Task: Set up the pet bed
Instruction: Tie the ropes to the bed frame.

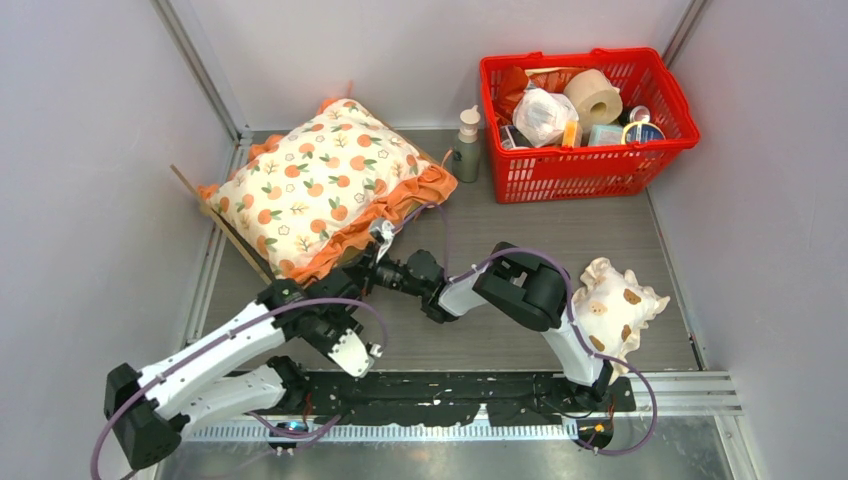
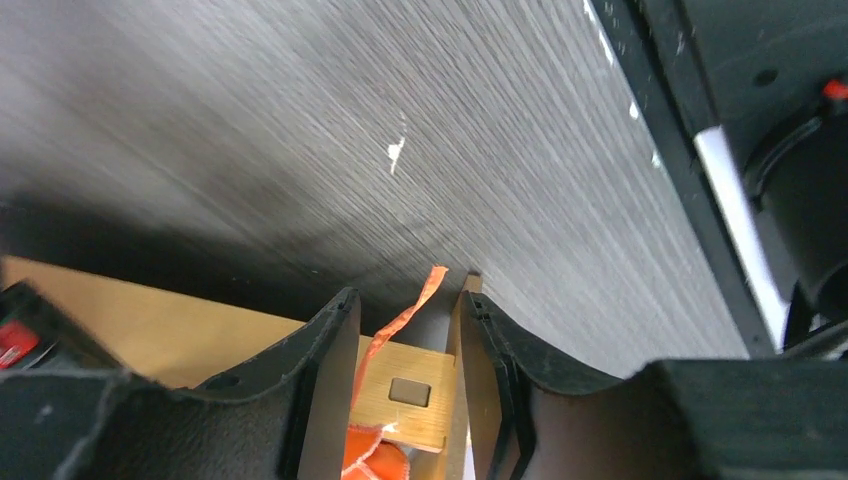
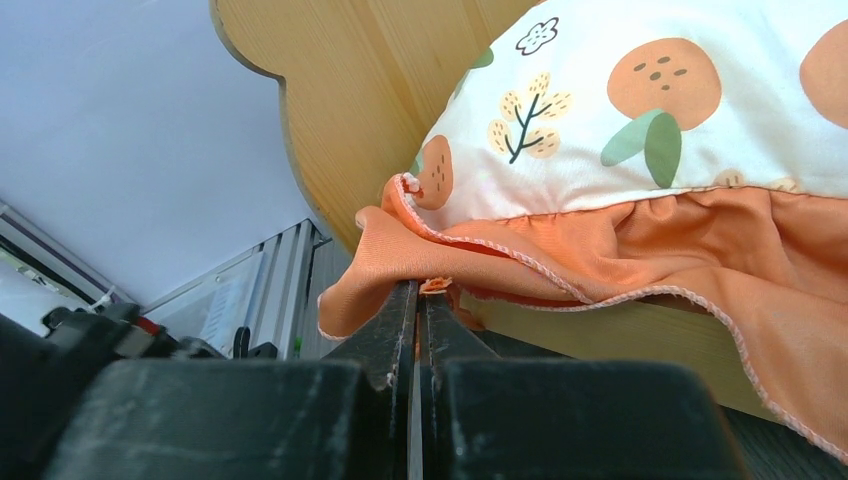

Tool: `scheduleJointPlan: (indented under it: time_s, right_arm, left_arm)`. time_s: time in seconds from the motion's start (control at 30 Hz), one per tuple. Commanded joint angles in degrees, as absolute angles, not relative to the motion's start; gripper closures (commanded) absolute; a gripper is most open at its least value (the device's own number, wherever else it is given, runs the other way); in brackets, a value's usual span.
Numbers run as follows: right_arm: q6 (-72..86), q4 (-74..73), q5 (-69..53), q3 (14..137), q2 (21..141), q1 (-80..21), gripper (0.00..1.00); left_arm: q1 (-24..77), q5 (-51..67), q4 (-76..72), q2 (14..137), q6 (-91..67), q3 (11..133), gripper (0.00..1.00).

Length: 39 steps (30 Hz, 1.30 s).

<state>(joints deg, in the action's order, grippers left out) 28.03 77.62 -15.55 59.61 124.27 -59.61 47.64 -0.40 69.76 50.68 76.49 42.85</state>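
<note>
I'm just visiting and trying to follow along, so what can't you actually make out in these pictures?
- Bed frame: from above, the cushion covers nearly all of it.
- Small pillow: from above, the right arm hides its near edge.
- Basket contents: from above, piled up and too small to name fully.
- Left wrist view: only a wood corner and an orange scrap show inside the left gripper; the rest is cut off.

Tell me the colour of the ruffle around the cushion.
Orange; the right wrist view shows the ruffle best.
</note>
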Motion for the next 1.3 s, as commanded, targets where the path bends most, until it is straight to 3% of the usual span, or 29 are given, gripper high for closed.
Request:
scheduleJointPlan:
  time_s: [0.0, 0.33, 0.63, 0.93, 1.03, 1.27]
  right_arm:
    - [28.58, 82.89, -14.75, 58.86, 121.45, -59.09, 0.95]
    - [29.76, 85.41, -14.76, 57.57, 120.77, -58.55, 0.95]
    - [30.27, 86.52, -14.7, 56.6, 120.24, -58.19, 0.95]
    - [30.62, 86.89, -14.97, 56.75, 120.47, -58.18, 0.95]
    - [30.52, 86.51, -15.11, 56.94, 120.52, -58.18, 0.95]
    - [30.39, 85.96, -15.16, 57.19, 120.75, -58.18, 0.95]
  left_arm:
    - [47.83, -9.61, 66.49, 55.39, 84.12, 40.63, 0.56]
    - [42.89, -20.2, 58.59, 61.2, 90.52, 37.23, 0.57]
    - [41.31, -21.81, 61.21, 62.93, 92.15, 39.01, 0.6]
    - [45.99, -10.15, 67.98, 61.5, 83.08, 52.24, 0.6]
    - [47.96, -11.09, 69.58, 61.0, 78.02, 54.0, 0.62]
    - [48.34, -8.38, 58.49, 54.05, 57.85, 53.19, 0.69]
